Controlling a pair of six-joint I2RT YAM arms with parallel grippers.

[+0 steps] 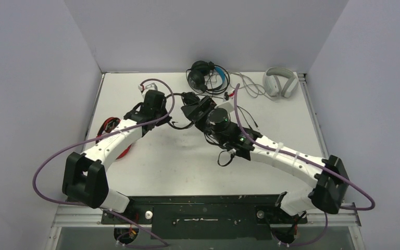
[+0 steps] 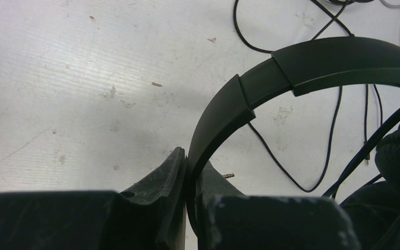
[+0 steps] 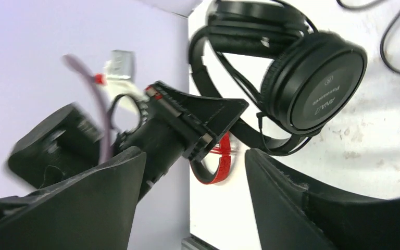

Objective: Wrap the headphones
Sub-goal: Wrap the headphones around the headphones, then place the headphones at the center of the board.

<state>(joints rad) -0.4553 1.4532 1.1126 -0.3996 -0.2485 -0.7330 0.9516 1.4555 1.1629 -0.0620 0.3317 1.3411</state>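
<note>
Small all-black plastic over-ear headset (image 3: 312, 88): centre of the top view, upper right of the right wrist view. Band pinched between the closed jaws of the left gripper (image 2: 190, 161). Right gripper (image 3: 194, 156) gaping, nothing between its pads, just beside the earcup. Thin black cable (image 2: 278, 164) loose on the table.

Advised: hold the band firm, take the cable near the earcup with the right pincer, wind in even turns, steer clear of neighbouring leads.

Counted: four headsets.
- all-black
- black-with-blue (image 1: 207, 75), top centre
- white-grey (image 1: 280, 82), upper right
- red-and-black (image 1: 109, 126), left, partly hidden

Two arms.
</note>
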